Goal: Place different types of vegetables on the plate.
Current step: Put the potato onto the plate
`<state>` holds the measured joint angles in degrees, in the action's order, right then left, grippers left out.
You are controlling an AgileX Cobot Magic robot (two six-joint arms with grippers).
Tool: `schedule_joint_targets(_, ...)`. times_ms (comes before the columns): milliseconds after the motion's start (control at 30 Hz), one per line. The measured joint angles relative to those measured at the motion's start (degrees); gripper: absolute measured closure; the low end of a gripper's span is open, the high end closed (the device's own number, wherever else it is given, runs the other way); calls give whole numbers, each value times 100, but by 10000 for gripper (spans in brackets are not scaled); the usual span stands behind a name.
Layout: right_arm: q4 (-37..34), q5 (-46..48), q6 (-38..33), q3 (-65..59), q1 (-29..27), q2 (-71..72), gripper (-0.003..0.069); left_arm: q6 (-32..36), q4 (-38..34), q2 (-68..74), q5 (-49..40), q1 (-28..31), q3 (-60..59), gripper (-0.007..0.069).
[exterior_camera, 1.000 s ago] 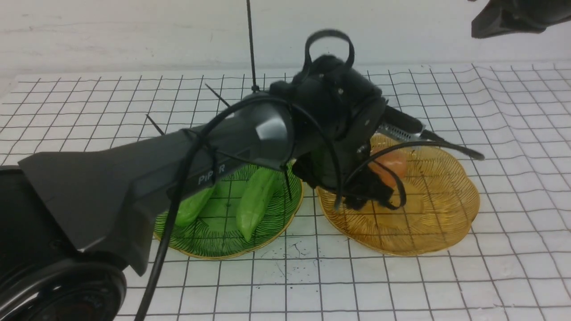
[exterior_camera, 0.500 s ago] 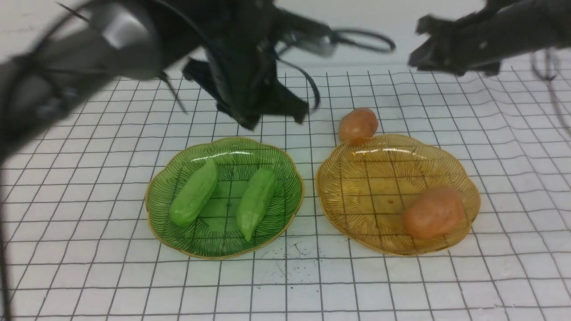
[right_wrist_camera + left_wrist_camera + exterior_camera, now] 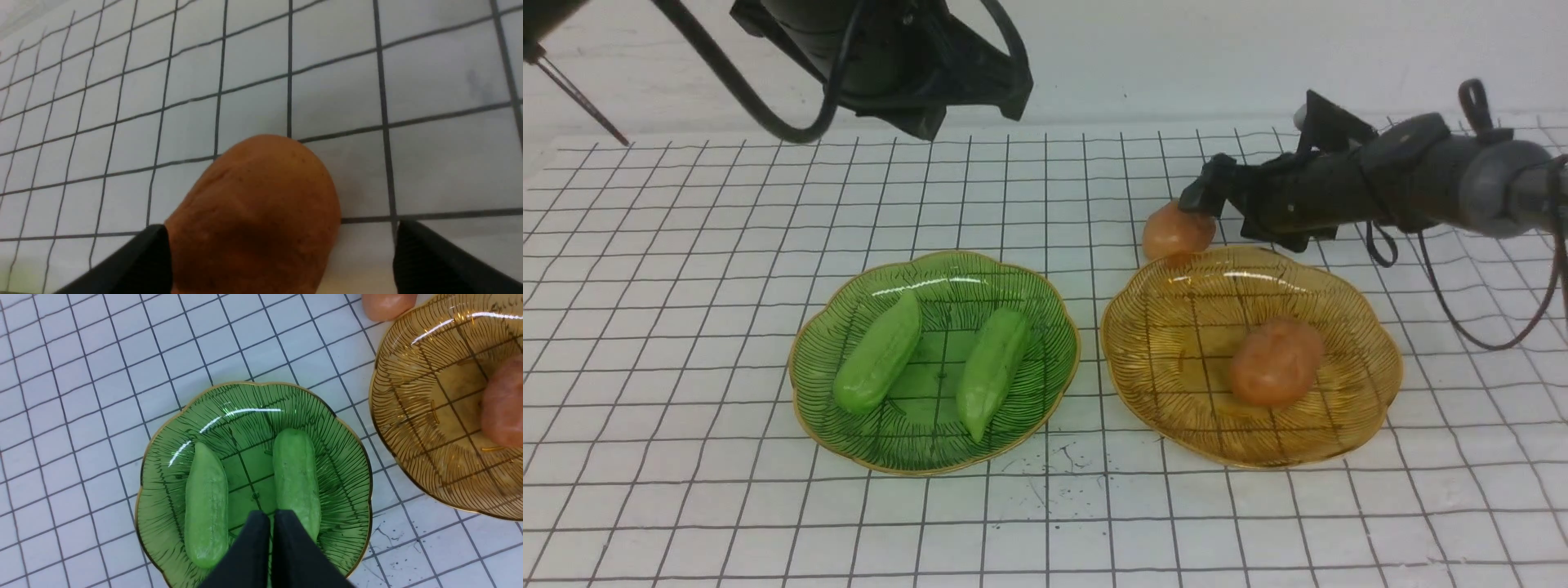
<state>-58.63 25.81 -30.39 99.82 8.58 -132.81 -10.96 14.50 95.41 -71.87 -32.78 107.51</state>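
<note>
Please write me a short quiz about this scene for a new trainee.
1. True or false: both cucumbers lie on the green plate.
2. The right gripper is: A open around the potato on the table; B shut on that potato; C above the green plate.
3. Fill in: the left gripper is ____.
Key: 1 true; 2 A; 3 shut.

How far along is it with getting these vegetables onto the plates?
Done: both cucumbers lie on the green plate, one potato on the amber plate. In hand: the open right end effector straddles the second potato on the table. Left: grip it and plate it.
</note>
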Motion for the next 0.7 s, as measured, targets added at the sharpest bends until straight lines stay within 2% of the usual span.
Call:
schedule_joint_targets(300, -228, -111, -496, 0, 136, -17, -32, 5, 0, 0, 0, 0, 0, 632)
schedule_joint_targets(567, -1038, -111, -1127, 0, 147, -85, -27, 5, 0, 0, 0, 0, 0, 632)
schedule_joint_targets(700, -1278, -118, -1337, 18, 147, -160, 3, 5, 0, 0, 0, 0, 0, 632)
